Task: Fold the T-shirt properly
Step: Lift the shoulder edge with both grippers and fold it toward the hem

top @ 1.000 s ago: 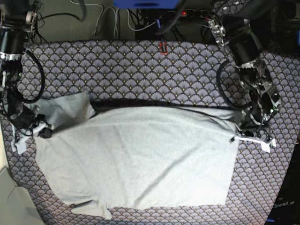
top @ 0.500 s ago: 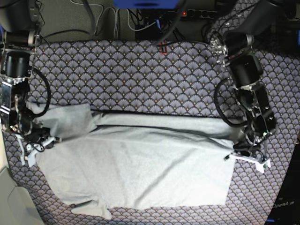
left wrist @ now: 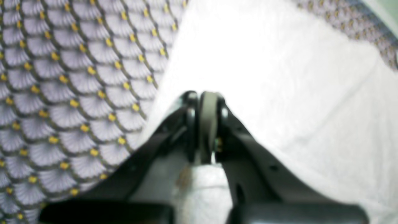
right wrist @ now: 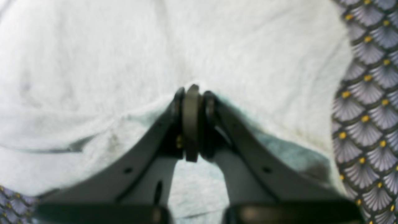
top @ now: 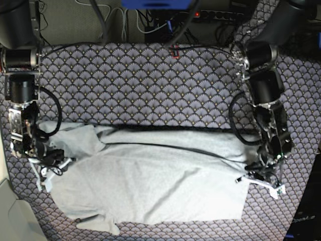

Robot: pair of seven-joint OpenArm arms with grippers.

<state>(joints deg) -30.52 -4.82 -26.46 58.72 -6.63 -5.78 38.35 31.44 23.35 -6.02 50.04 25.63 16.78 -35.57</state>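
Observation:
The light grey T-shirt (top: 160, 186) lies spread across the purple fan-patterned tablecloth (top: 150, 80), its far edge doubled over toward the front; no lettering shows. My left gripper (top: 257, 178) is at the shirt's right edge, its jaws closed on a thin strip of the cloth, as the left wrist view (left wrist: 205, 101) shows. My right gripper (top: 47, 168) is at the shirt's left edge by a bunched sleeve, jaws likewise pinched on fabric in the right wrist view (right wrist: 191, 91). The shirt fills most of both wrist views (left wrist: 279, 77) (right wrist: 124, 56).
Cables and a power strip (top: 165, 20) lie beyond the table's far edge. A small red item (top: 174, 50) sits on the cloth at the back. A beige surface (top: 10, 216) borders the front left corner. Patterned tablecloth (left wrist: 62, 77) (right wrist: 370, 93) shows beside each gripper.
Both grippers have moved toward the table's front, drawing the shirt's far edge with them. The doubled-over layer now reaches further down over the shirt.

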